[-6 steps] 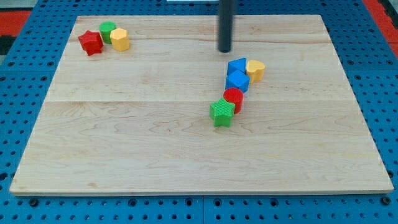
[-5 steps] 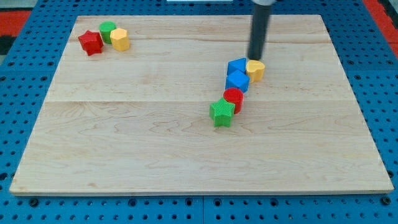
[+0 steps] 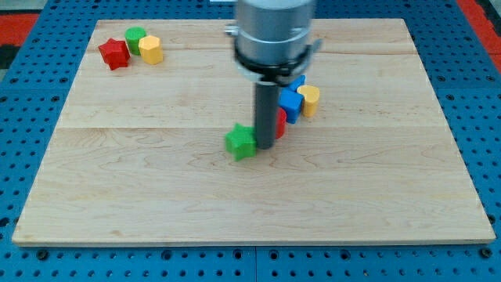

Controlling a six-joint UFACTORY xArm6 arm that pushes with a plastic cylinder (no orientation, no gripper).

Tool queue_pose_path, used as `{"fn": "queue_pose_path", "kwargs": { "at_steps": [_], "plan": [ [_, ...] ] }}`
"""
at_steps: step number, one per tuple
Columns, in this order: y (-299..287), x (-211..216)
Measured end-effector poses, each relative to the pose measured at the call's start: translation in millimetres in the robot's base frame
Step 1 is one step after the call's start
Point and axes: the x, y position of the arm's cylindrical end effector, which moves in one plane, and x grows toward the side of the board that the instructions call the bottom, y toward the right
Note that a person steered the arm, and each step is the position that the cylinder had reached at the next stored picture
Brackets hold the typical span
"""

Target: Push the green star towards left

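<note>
The green star (image 3: 241, 142) lies near the middle of the wooden board (image 3: 156, 188). My tip (image 3: 264, 146) stands right against the star's right side, touching it. Behind the rod, a red round block (image 3: 280, 123) is partly hidden. Two blue blocks stand to the rod's upper right: one (image 3: 291, 103) shows in part, the other is mostly hidden by the arm. A yellow heart-like block (image 3: 310, 99) stands to their right.
At the board's top left stand a red star (image 3: 114, 52), a green round block (image 3: 136, 37) and a yellow block (image 3: 150, 49), close together. The arm's grey body (image 3: 274, 31) hangs over the board's upper middle.
The rod came down from the top of the board to the star's right side. The green star has slid left, away from the red block. The yellow and blue blocks have shifted slightly.
</note>
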Motion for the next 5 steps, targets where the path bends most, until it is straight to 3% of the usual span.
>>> {"fn": "queue_pose_path", "kwargs": {
  "at_steps": [2,5],
  "plan": [
    [-112.7,0.0],
    [-144.2,-14.4]
  ]
}}
